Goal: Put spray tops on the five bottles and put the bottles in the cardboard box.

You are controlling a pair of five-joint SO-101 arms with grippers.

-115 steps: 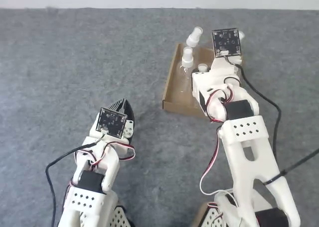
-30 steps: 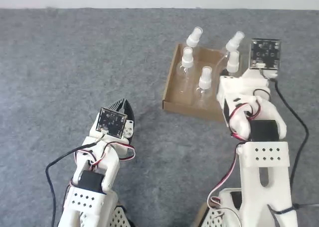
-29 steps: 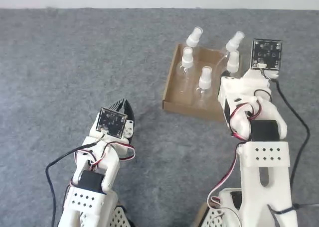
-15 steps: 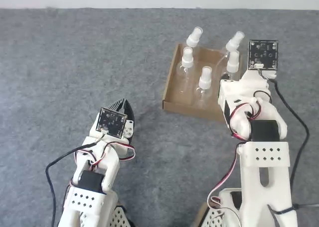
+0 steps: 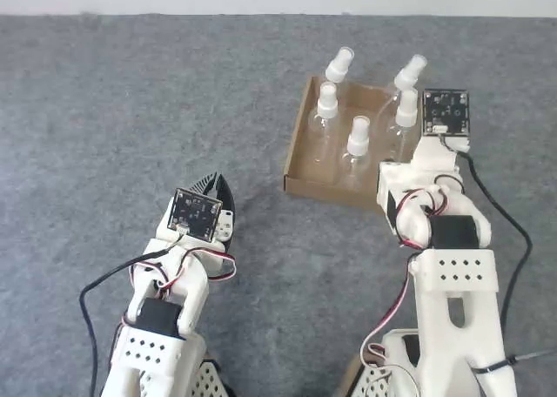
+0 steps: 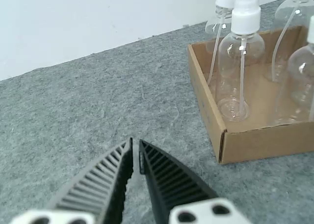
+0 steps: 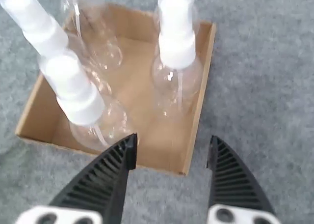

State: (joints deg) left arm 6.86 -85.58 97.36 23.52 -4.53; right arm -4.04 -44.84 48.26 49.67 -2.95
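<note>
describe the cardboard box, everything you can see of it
The box is a shallow, open-topped tray of brown cardboard, roughly square, with low walls. It sits flat on the grey felt, turned slightly askew. Five clear bottles with white spray tops stand upright on its floor. The open right gripper hangs over its near wall.

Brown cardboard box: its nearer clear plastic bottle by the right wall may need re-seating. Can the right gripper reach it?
Probably yes: the right gripper hangs open over the box edge, with nothing before that bottle.
</note>
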